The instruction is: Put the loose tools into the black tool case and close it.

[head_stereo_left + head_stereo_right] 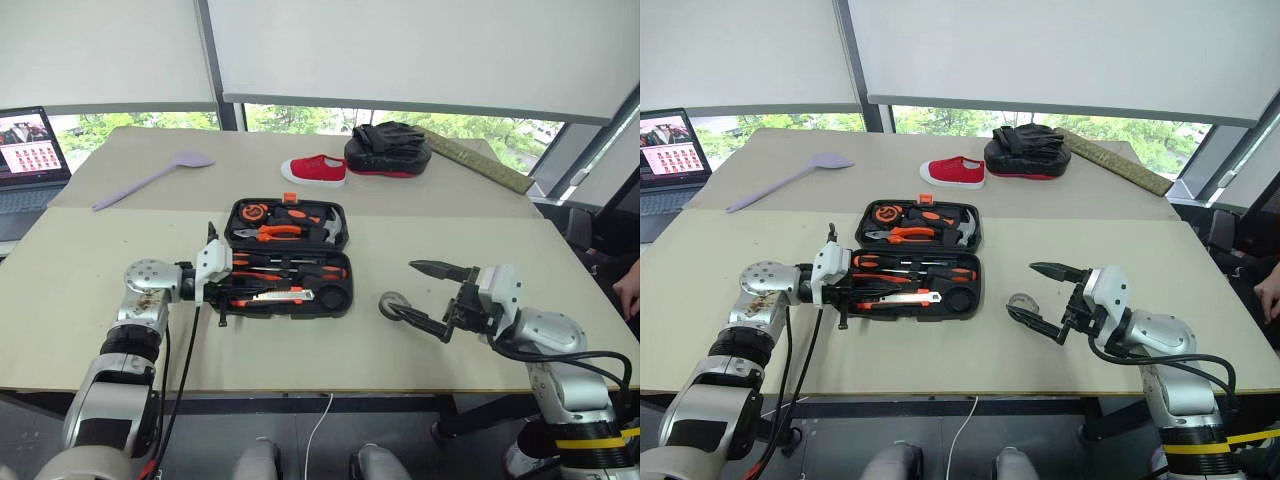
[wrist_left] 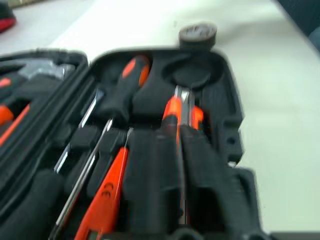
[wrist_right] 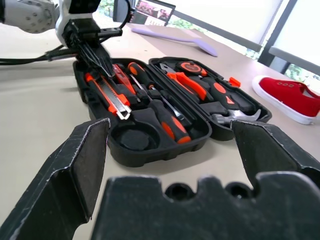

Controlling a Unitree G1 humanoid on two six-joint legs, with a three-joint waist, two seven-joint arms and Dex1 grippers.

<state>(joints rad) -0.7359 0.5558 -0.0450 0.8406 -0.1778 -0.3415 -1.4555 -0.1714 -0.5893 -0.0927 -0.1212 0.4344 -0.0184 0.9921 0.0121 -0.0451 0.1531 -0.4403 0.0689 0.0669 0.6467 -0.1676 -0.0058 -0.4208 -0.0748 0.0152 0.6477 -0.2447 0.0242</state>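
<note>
Lying open mid-table, the black moulded plastic tool case (image 1: 290, 258) has both halves flat, lid half away from the robot w/ pliers, hammer etc. seated. The near half holds the two orange-and-black-handled screwdrivers (image 3: 165, 117), the orange-and-black utility knife (image 1: 272, 296) & a short orange screwdriver (image 2: 102, 197), each in its shaped recess; the round recess at the right-hand end is empty. That looks like the slot for the small dark tape roll (image 1: 392, 304), which sits on the beige table (image 1: 80, 290) just beside the case's right end, apart from it.

Left claw (image 1: 222, 290) is clenched on nothing, tips over the case's left end by the knife — prob. just after seating a tool. Right claw (image 1: 424, 295) is released, jaws spread wide & level, only the near finger's tip over the roll, w/o touching — about to pick it, I'd judge.

Farther back, off-task: lilac long-handled spoon (image 1: 150, 178), red shoe (image 1: 315, 169), black padded mitt (image 1: 388, 150), laptop (image 1: 30, 160) at left edge.
</note>
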